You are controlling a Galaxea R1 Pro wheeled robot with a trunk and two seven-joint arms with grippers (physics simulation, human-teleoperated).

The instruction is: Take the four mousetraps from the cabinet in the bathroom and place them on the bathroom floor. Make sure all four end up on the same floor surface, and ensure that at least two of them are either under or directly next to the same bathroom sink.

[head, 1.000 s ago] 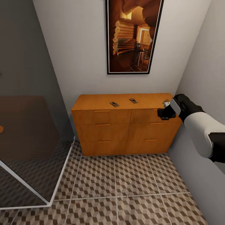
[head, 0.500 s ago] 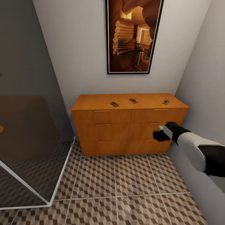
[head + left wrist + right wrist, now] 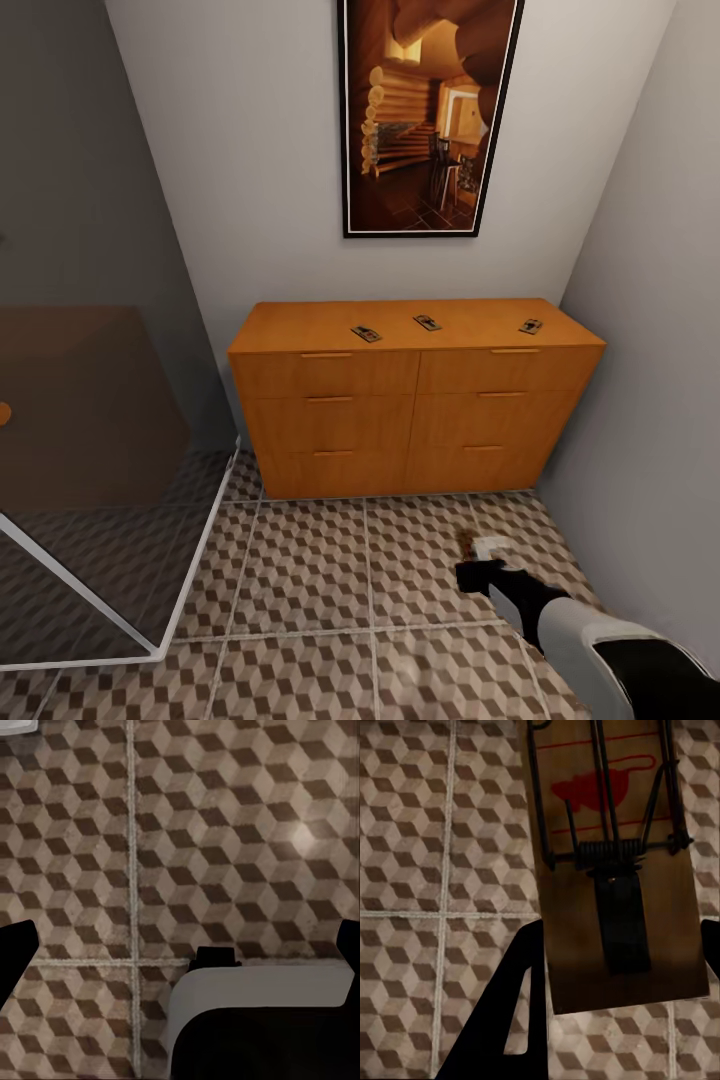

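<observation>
Over the cube-patterned brown, beige and white tiled bathroom floor, before the low orange-brown wooden cabinet with three small traps on top, the right hand hangs low. Its fingers are clamped on a flat tan wooden mousetrap. The board looks light, stiff and thin, best pinched across its plain end away from the wire spring; its long axis runs straight out from the hand, red mark end farthest.

A tall framed picture of a log-cabin interior, with a black frame and white inner border, hangs on the pale back wall. A tinted glass panel with a pale edge stands at the left.
</observation>
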